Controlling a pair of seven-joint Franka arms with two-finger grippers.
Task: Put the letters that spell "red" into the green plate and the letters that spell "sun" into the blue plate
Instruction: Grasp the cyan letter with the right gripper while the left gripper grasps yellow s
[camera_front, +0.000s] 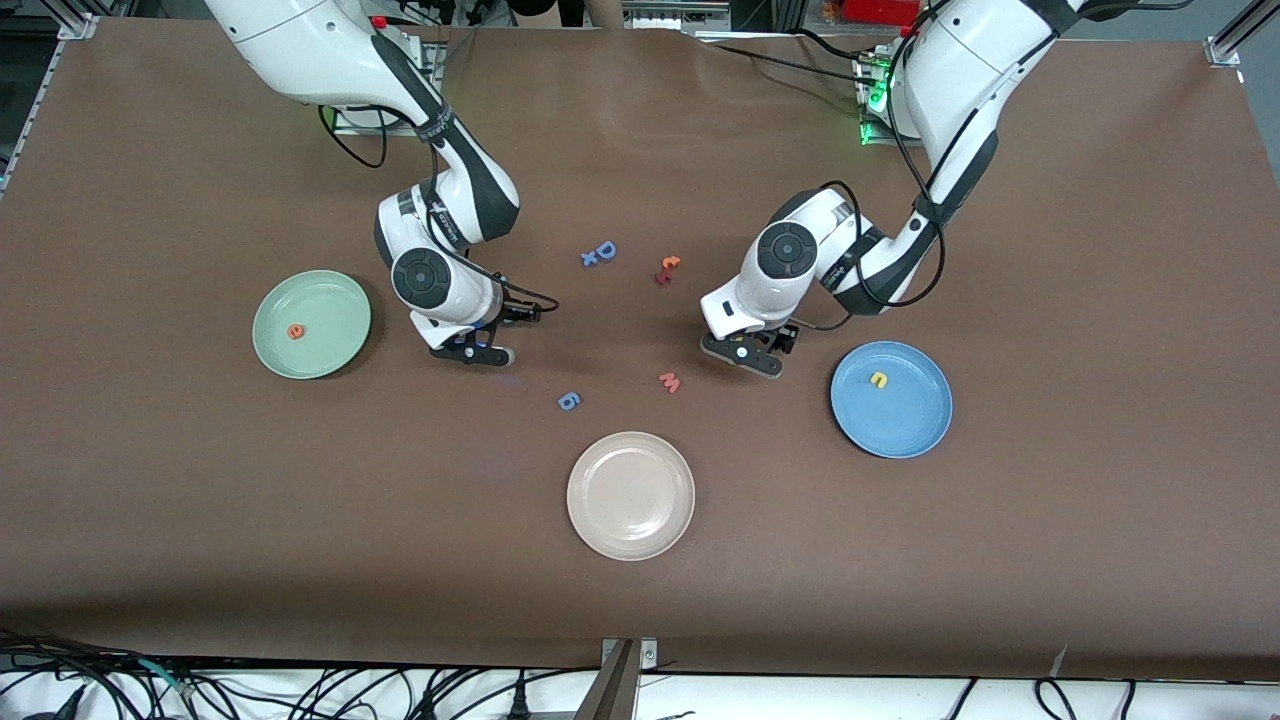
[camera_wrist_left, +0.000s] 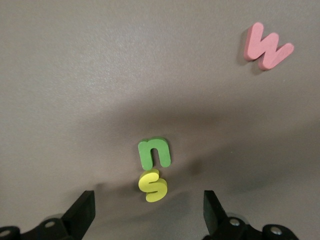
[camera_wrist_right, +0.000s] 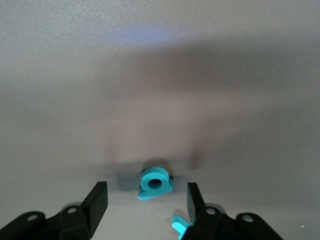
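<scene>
1. Green plate (camera_front: 311, 324): toward the right arm's end of the table. Holds the orange "e" (camera_front: 296, 331). One of three "red" letters is in.
2. Blue plate (camera_front: 891, 398): toward the left arm's end. Holds the yellow "n" (camera_front: 878, 380). One of three "sun" letters is in.
3. Teal "d" (camera_wrist_right: 155, 183): lies on the table under the right gripper, between its fingers. A second teal piece (camera_wrist_right: 178, 225), probably the "r", pokes out just beside one finger and is mostly hidden.
4. Right gripper (camera_front: 476, 352): low over the table beside the green plate. Its fingers straddle the teal "d" with a gap on each side, so nothing is gripped yet.
5. Dark green "u" (camera_wrist_left: 154, 153) and yellow "s" (camera_wrist_left: 153, 185): touching each other on the table under the left gripper.
6. Left gripper (camera_front: 745, 352): low over the table between the pink "w" (camera_front: 669, 381) and the blue plate, fingers spread wide and empty. The "s" sits between them and the "u" just ahead.
7. Not wanted: blue "D" (camera_front: 605, 251), red-and-orange pair (camera_front: 667, 269), blue "6" (camera_front: 568, 401), cream plate (camera_front: 631, 495) with nothing on it.
8. Tally: two letters placed. By my reckoning four are left, two for each plate. Both arms look poised for their next pick.
</scene>
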